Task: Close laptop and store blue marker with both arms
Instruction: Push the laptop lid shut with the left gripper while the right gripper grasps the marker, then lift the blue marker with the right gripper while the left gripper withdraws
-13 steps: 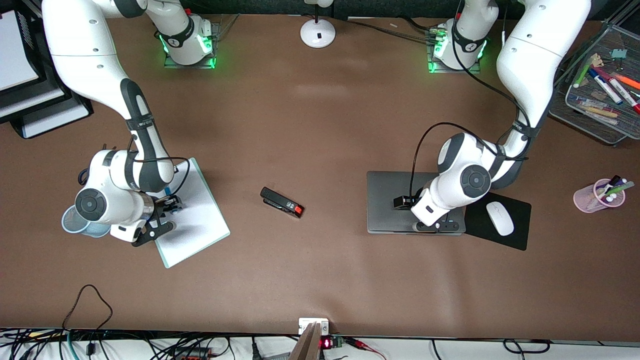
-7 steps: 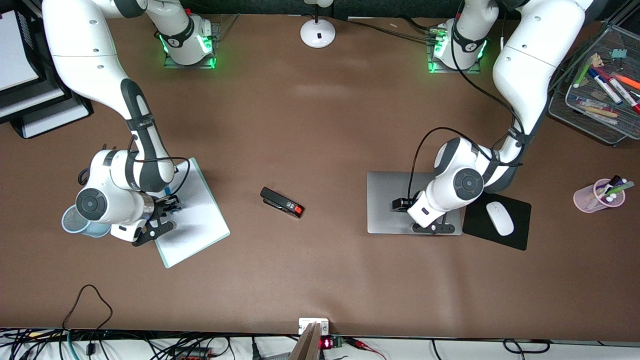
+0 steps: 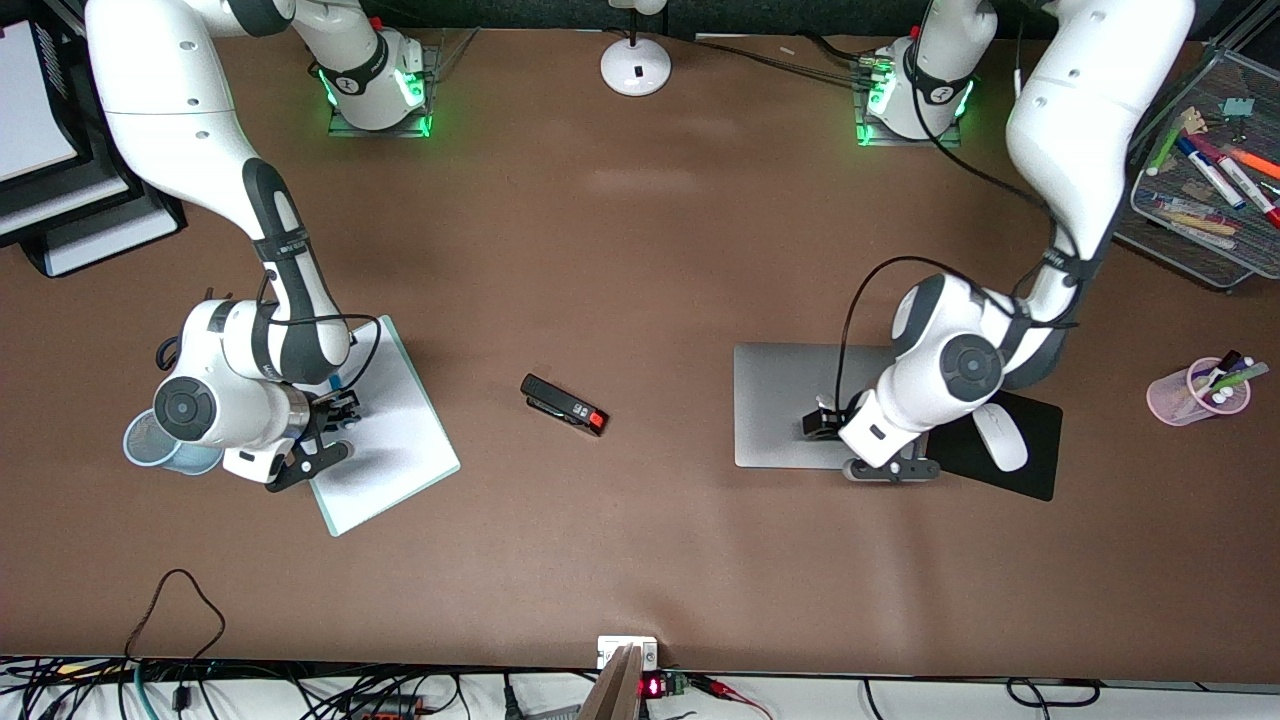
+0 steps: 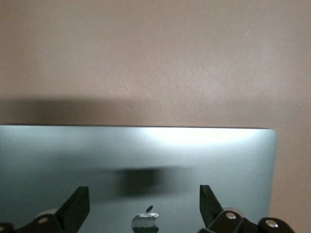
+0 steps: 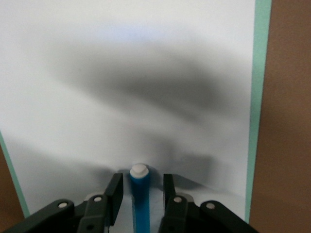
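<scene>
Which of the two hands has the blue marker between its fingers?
The right hand, over the clipboard: its fingers flank the blue marker. The left hand is open over the laptop.

Colours on the brown table (image 3: 640,250)

Laptop (image 3: 785,405): plain silver-grey lid, shiny apple logo. Blue marker (image 5: 140,204): bright blue, white end. Clipboard (image 3: 395,440): white sheet, pale green edge. Stapler (image 3: 565,405): black, red tip. Mouse (image 3: 1000,438): white, on black pad (image 3: 1035,450). Pen cup (image 3: 1185,395): translucent pink. Arms: white, grey-black joints.
</scene>
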Controlling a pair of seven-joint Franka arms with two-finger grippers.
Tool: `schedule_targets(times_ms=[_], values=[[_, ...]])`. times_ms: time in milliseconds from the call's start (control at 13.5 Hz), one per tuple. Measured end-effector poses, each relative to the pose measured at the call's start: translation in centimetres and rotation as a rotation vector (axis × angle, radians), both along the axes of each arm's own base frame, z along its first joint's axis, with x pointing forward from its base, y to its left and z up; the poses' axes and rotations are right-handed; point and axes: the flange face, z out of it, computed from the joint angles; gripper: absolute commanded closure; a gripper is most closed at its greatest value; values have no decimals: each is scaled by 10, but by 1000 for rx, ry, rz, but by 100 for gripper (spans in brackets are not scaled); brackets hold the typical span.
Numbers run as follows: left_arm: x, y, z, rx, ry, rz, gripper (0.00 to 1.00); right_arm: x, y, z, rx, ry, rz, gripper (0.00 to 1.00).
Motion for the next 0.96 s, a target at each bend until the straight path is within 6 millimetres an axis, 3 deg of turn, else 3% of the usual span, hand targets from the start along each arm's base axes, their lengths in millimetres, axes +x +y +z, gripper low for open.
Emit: schedule_targets(times_ms=[445,668,965], values=[[1,50,110,68,-36,56,0,0,-1,-1,-28,1,29,79],[-6,72,146,96,-28,84,0,0,-1,-1,-56,-3,58,86],[-14,81,182,130,28,91,0,1,-1,-1,-72,-7,71,98]])
